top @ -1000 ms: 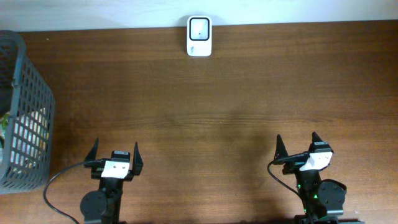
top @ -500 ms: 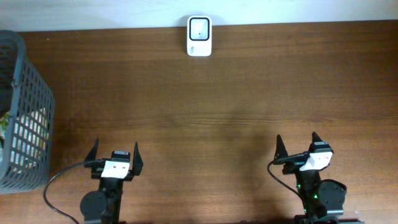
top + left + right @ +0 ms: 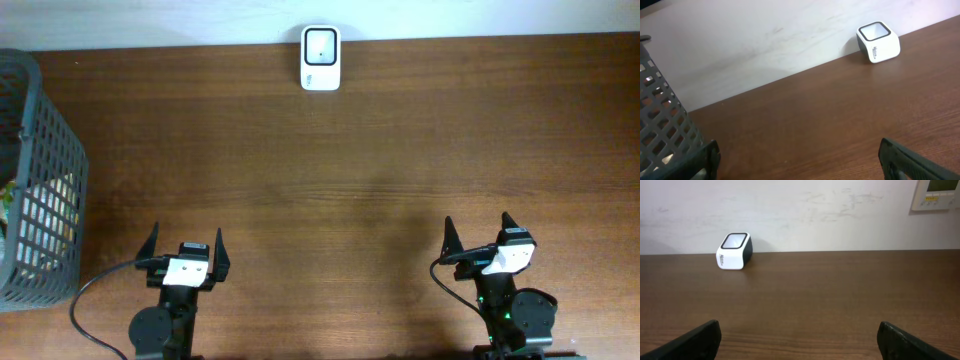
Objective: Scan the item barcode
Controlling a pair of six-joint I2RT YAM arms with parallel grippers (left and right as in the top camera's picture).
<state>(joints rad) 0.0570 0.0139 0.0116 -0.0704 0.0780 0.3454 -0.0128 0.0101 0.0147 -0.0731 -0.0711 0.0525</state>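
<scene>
The left pincer (image 3: 186, 232) and right pincer (image 3: 477, 219) both gape wide, holding nothing. The small white box scanner with a dark back (image 3: 321, 58) sits far ahead, between them. Pale packaging (image 3: 52, 205) shows inside the grey plastic mesh basket (image 3: 62, 130), just left of the left pincer. Only the right wrist view catches a beige wall panel (image 3: 939, 194).
</scene>
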